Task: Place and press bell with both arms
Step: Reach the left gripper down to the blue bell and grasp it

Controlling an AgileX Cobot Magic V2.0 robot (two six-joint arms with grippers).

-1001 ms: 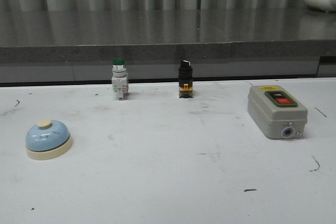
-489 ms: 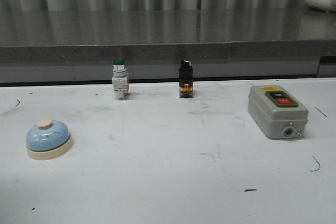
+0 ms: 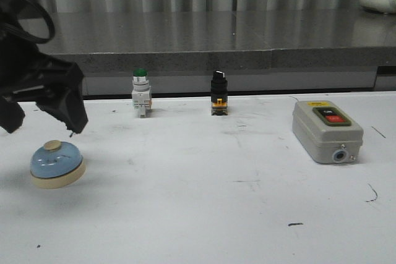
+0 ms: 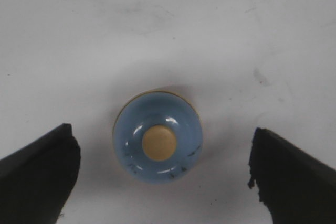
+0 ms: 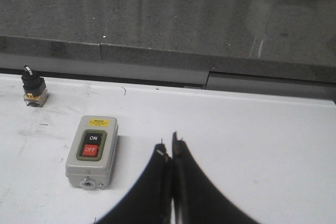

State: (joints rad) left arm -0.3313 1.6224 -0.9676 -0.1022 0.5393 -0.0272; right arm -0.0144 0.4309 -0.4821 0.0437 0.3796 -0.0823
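- White scuffed bench [image 3: 204, 196], grey ledge behind.
- Bell [image 3: 57, 164]: near the bench's left edge, upright.
- Left gripper [image 3: 42, 125]: above the bell, jaws spread wide either side, holding nothing.
- Right gripper [image 5: 171, 153]: jaws closed together, empty, held high above the bench.

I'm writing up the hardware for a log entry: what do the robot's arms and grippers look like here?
Both are matte black with no markings visible. The left arm is bulky and angular, with a black cable looping above it; its gripper has thick, blunt wedge-shaped fingers with rough, worn edges. The right gripper has slim fingers that curve and taper to narrow tips. No coloured parts show.
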